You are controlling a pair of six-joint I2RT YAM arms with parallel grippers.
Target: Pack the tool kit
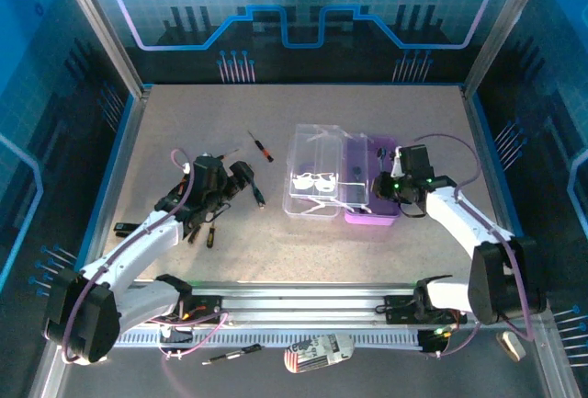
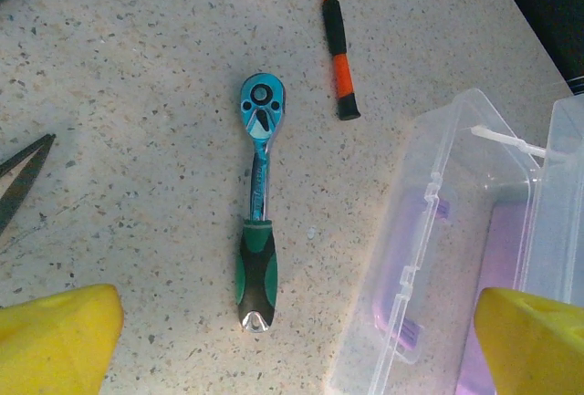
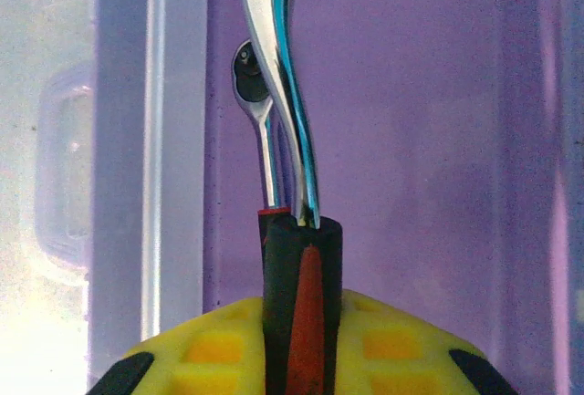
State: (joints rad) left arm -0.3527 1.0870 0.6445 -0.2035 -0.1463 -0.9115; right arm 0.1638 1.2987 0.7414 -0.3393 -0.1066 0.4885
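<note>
The left gripper (image 2: 294, 348) hangs wide apart over a ratchet (image 2: 258, 231) on open table (image 2: 137, 185) beside the lid (image 2: 429, 231) edge, while the right gripper (image 3: 301, 358) clamps a tool (image 3: 306, 276) over the purple base (image 3: 420, 140).

High rear overview of the table (image 1: 276, 251); two close downward wrist views, both onto tool kit (image 1: 342, 182)

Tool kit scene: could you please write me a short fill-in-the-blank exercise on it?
The ratchet on the table has a black and ___ handle. The left claw above it is ___. The right claw holds a tool over the kit's ___ base. Missing: green; open; purple.
</note>
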